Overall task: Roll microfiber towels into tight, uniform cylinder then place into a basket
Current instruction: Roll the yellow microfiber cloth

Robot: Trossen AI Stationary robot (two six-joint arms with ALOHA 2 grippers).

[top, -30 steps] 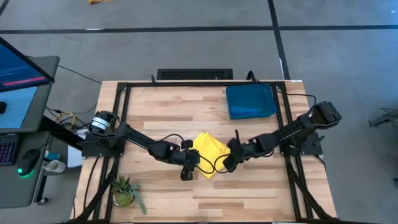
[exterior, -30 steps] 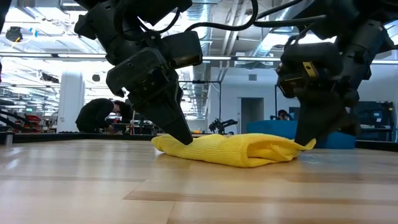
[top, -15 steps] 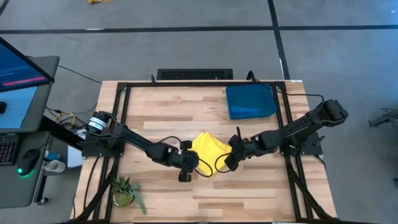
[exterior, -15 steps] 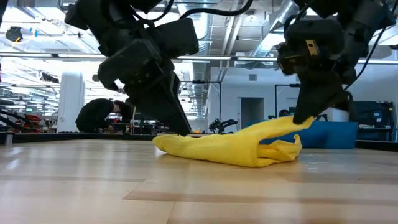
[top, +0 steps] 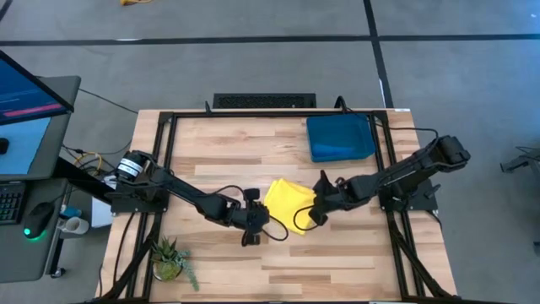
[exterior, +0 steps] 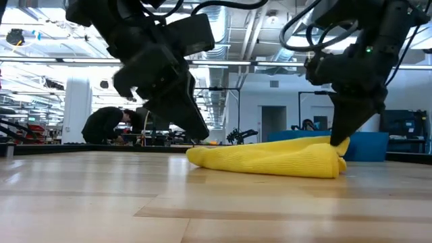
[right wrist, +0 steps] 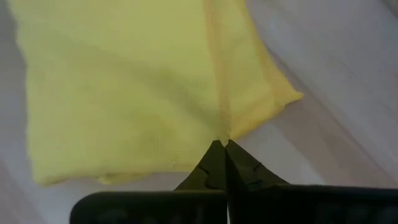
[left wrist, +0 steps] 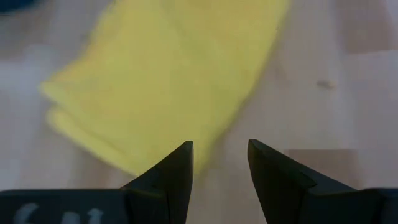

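Observation:
The yellow towel lies bunched and folded on the wooden table, its underside flat on the boards; it also shows in the low view. My right gripper is shut on the towel's right end. My left gripper is open at the towel's left end, its fingers just off the near-left edge; I cannot tell whether they touch it. The basket stands at the far right. I cannot make out the blue towel apart from it. My right gripper pinches a raised crease at the yellow towel's right edge between its two fingertips. The fingers come slanting down from the table's right. How many layers they hold I cannot tell. The towel lies on the table, slack.
A small potted plant stands at the table's near left corner. Black frame rails run along the table's left and right sides. Bare wood lies in front of the towel. A person shows far off in the room.
My right gripper has lifted the towel's right end and carried it a little toward the table's right. The towel has slid toward the right and lies more compact, its left end drawn away from my left gripper's fingertips.

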